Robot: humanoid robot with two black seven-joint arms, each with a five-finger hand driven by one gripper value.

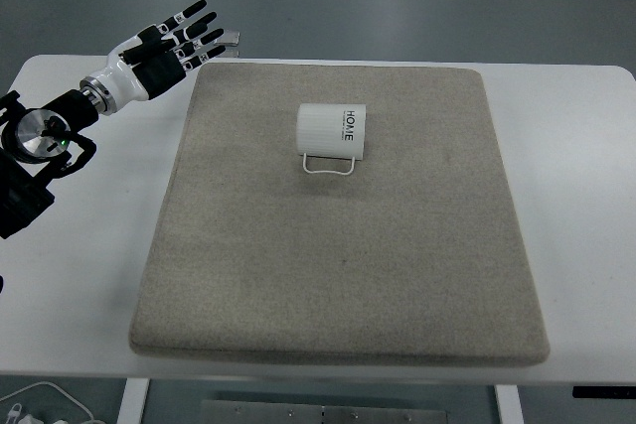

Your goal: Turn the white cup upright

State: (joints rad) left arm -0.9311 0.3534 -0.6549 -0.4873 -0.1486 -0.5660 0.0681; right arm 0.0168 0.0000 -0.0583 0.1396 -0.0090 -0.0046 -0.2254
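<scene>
Fingers (204, 32) of L hand (164, 52) spread, empty; "HOME" white cup (333, 132) sideways on mat (338, 265).

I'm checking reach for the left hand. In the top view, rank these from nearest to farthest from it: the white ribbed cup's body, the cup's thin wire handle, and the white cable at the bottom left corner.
From the left hand, fingers spread at the mat's far left corner:
1. White ribbed cup body, lying on its side on the beige mat.
2. Thin wire handle, on the cup's near side.
3. White cable, bottom left corner.
</scene>
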